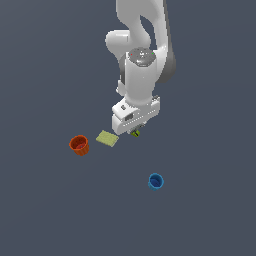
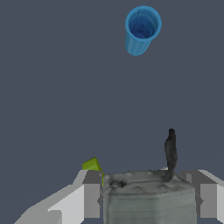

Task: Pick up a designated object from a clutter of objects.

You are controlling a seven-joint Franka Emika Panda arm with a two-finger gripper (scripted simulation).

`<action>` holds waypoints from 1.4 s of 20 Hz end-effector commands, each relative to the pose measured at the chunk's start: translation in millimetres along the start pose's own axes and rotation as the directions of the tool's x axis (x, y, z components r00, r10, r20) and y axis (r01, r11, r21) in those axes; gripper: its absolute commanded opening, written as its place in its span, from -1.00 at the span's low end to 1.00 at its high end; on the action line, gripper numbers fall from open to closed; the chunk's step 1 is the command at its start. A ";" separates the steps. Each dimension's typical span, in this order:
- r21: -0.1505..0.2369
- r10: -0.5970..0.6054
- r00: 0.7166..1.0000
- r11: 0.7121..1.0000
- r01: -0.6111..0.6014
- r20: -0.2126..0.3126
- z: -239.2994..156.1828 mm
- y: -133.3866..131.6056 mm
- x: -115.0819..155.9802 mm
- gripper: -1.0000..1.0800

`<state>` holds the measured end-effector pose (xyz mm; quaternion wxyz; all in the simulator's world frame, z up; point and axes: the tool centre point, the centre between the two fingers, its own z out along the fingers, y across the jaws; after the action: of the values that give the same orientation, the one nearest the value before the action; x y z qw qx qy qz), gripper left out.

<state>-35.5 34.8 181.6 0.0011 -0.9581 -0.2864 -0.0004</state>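
**Ana:** Where is the designated object right now?

**Me:** Between my fingers. In the wrist view the grey blocky item (image 2: 148, 197) fills the gap, with 1 finger pad (image 2: 89, 199) on one flank and the other on the opposite flank. Both look pressed against it, so I read the gripper (image 2: 148, 201) as clamped on the block. I can't tell whether it is off the floor (image 1: 45, 215) yet.

**Ana:** Which way does it point?

**Me:** Its thin dark stick (image 2: 170, 151) stands up from 1 corner of the block's near face, aimed away from the wrist, toward the blue cup (image 2: 142, 29). Its long axis I judge to follow that stick, but the block's far side is hidden.

**Ana:** Why that grip?

**Me:** My guess is that the flat sides give the pads something square to hold, and the stick stays clear of them.

**Ana:** And the rest of the clutter?

**Me:** The lime-green brick (image 2: 92, 165) sits just beside 1 finger, so it could get nudged. In the exterior view the hand hangs over that spot, next to the pale yellow-green pad (image 1: 107, 139). The orange-red cup (image 1: 79, 145) is farther toward that view's left; the blue cup stands well apart. Nothing here has an edge to place them by.
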 end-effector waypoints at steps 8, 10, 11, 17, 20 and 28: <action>0.002 -0.001 1.000 1.000 0.001 -0.001 -83.1 84.7 -39.0 -1.00; 0.001 0.000 1.000 1.000 0.000 -0.001 -100.0 102.5 -46.7 -1.00; 0.001 0.000 1.000 1.000 0.000 0.000 -107.9 110.9 -50.2 -1.00; -0.001 0.000 1.000 1.000 0.000 0.001 -145.1 150.9 -65.8 -1.00; -0.002 0.000 1.000 1.000 0.000 0.001 -157.1 164.2 -70.4 -1.00; -0.002 0.001 1.000 1.000 -0.001 0.002 -171.6 180.7 -75.0 -1.00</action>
<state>0.1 -156.3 350.9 -0.0001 -0.9583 -0.2858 0.0000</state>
